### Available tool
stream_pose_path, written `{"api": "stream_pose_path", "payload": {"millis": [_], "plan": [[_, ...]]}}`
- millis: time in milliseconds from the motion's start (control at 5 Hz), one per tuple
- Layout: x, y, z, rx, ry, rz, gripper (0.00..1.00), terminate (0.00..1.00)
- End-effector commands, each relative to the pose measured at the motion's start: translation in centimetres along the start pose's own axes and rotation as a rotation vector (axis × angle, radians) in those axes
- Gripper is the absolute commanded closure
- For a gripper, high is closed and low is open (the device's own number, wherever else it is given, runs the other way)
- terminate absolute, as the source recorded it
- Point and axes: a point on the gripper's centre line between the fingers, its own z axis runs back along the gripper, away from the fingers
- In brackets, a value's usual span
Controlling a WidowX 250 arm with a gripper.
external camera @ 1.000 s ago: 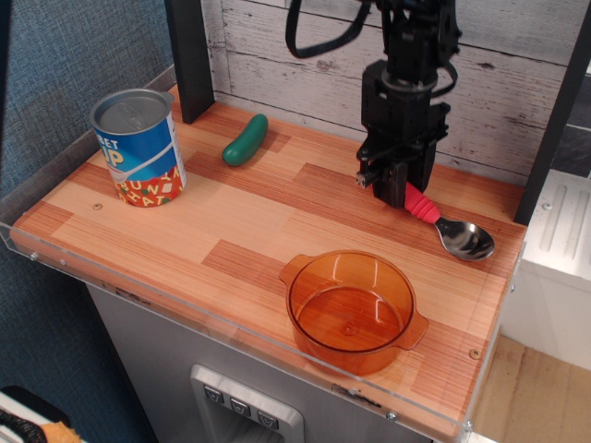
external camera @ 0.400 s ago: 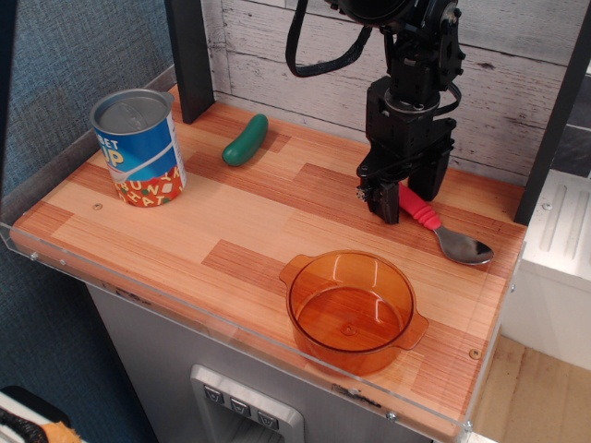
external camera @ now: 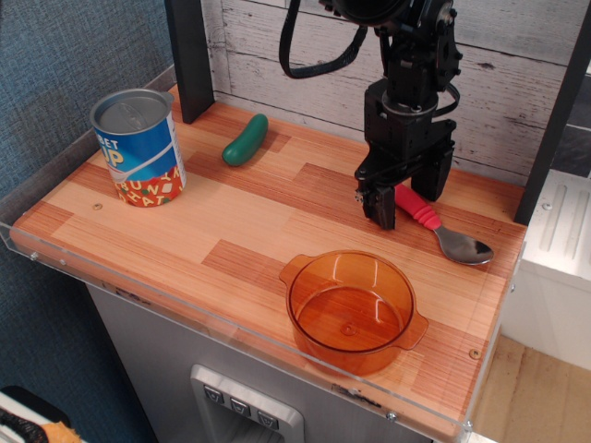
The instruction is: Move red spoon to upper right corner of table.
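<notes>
Pinkish-red ribbed handle, shiny silver bowl: red spoon (external camera: 441, 230), flat on the table (external camera: 231, 231) near the right edge, toward the back; bowl end pointing to the right rim, handle end running up-left under the gripper (external camera: 404, 201)

Progress, by judgement: spoon lying in the far-right part of the tabletop, close to the upper right corner; placement apparently done or nearly so; possibly a short nudge further back and the arm's retreat left

Gripper: black, above the handle end, jaws parted, one finger on either side of the handle; nothing lifted; no visible clamping on the spoon, contact with the handle not resolvable

Other items, outward from the spoon:
- orange transparent pot (external camera: 353, 309), front right, empty, near the spoon but apart from it
- green pickle-shaped toy (external camera: 245, 139), back centre-left, well apart
- blue tin can (external camera: 138, 148), upright, left side, well apart

Hidden or unclear:
- upper end of the handle masked by the gripper body
- gap between fingertips and tabletop not discernible
- upper arm cut off by the top edge
- far right corner of the table partly behind a dark post (external camera: 552, 120)
</notes>
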Motion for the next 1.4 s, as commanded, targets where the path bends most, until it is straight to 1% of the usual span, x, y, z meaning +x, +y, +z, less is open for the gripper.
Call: {"api": "stream_pose_path", "payload": {"millis": [0, 200, 400, 600, 800, 1000, 1200], "plan": [[1.2, 0.0, 6.6, -0.091, -0.098, -0.177, 0.0, 0.0], [2.1, 1.5, 8.2, 0.002, -0.109, -0.327, 0.0, 0.0], [3.2, 3.7, 8.7, 0.047, -0.07, -0.559, 0.0, 0.0], [4.4, 5.0, 9.1, -0.043, -0.014, -0.799, 0.0, 0.0], [5.4, 5.2, 9.7, -0.056, -0.037, -1.016, 0.0, 0.0], [6.8, 4.6, 10.1, -0.065, -0.081, -1.154, 0.0, 0.0], [8.5, 4.0, 10.8, -0.027, -0.101, -1.241, 0.0, 0.0]]}}
